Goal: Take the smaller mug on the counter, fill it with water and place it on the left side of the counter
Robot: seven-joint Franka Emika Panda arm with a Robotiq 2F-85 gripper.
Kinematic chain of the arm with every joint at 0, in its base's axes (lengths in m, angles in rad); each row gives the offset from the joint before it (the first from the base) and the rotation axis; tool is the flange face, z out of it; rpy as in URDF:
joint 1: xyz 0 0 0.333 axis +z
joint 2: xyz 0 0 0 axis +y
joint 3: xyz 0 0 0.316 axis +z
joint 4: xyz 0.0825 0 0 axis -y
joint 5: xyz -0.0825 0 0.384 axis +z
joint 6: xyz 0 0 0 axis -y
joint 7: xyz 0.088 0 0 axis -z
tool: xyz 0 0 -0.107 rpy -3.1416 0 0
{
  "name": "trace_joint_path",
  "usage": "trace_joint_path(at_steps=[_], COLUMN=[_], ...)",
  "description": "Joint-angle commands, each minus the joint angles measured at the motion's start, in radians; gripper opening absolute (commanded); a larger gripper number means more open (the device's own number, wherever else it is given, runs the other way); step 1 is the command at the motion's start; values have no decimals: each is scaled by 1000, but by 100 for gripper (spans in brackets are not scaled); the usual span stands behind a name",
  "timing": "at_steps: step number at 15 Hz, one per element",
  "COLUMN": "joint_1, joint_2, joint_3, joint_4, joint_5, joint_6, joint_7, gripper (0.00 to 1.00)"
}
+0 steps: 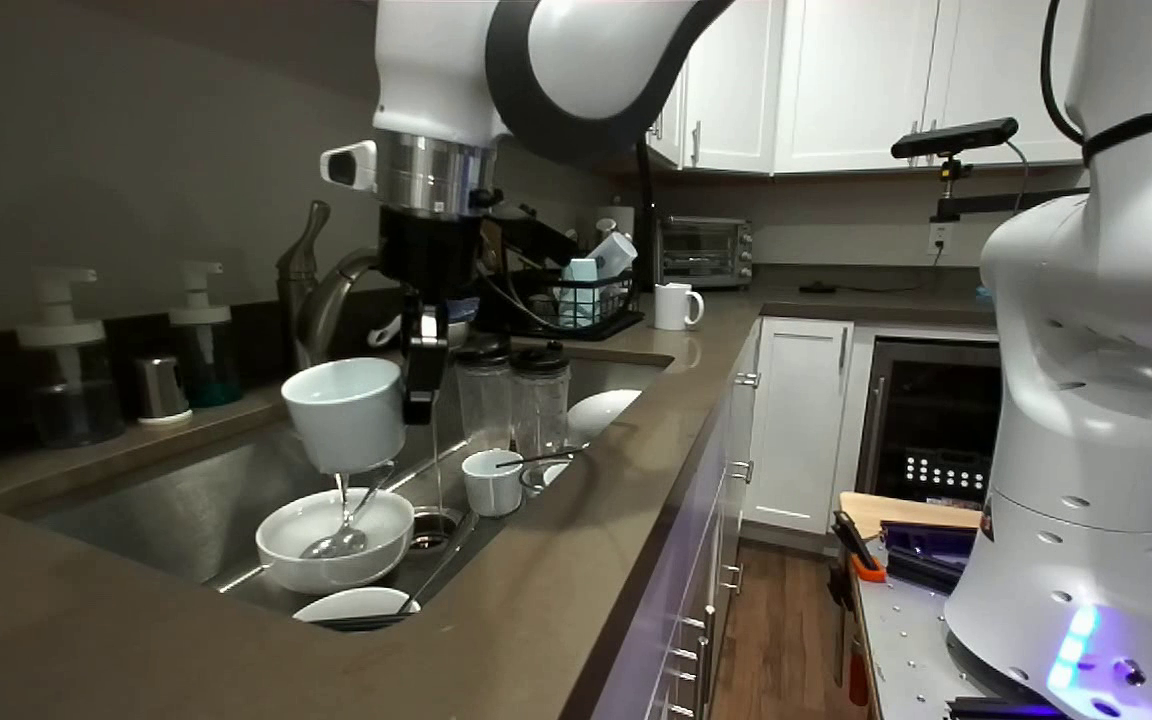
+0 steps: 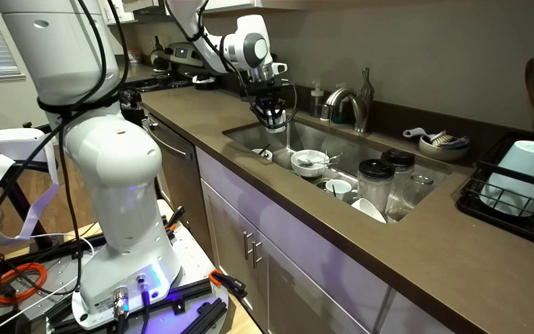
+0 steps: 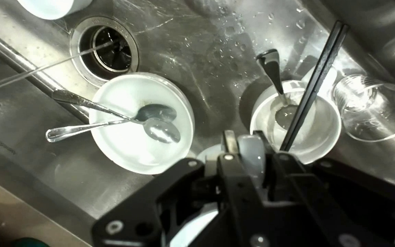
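Note:
The smaller mug (image 1: 351, 425), plain white, hangs above the sink (image 1: 266, 470). In an exterior view it looks near upright, leaning slightly; it also shows in an exterior view (image 2: 276, 123). My gripper (image 1: 424, 385) is shut on its handle, which shows between the fingertips in the wrist view (image 3: 250, 151). The water level inside cannot be made out. The chrome faucet (image 1: 336, 300) runs a thin stream that falls beside the mug into the drain (image 3: 113, 51). The counter (image 1: 576, 590) is dark grey-brown stone, running around the sink.
Under the mug in the sink are a white bowl with spoons (image 3: 142, 144), a bowl with chopsticks (image 3: 315, 130) and a glass (image 3: 375, 106). Lidded jars (image 2: 376, 181), a white cup (image 1: 492, 480), soap dispensers (image 1: 61, 370), a larger mug (image 1: 673, 306) and a dish rack (image 2: 508, 195) stand around.

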Motion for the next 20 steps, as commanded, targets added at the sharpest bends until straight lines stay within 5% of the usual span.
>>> trace_joint_path(at_steps=[1, 19, 20], joint_1=[4, 12, 12], joint_2=[0, 0, 0], joint_3=[6, 13, 13], joint_4=[4, 7, 7], joint_5=[2, 2, 2], joint_6=[-3, -3, -3], joint_7=[-2, -4, -4], gripper=[16, 16, 4])
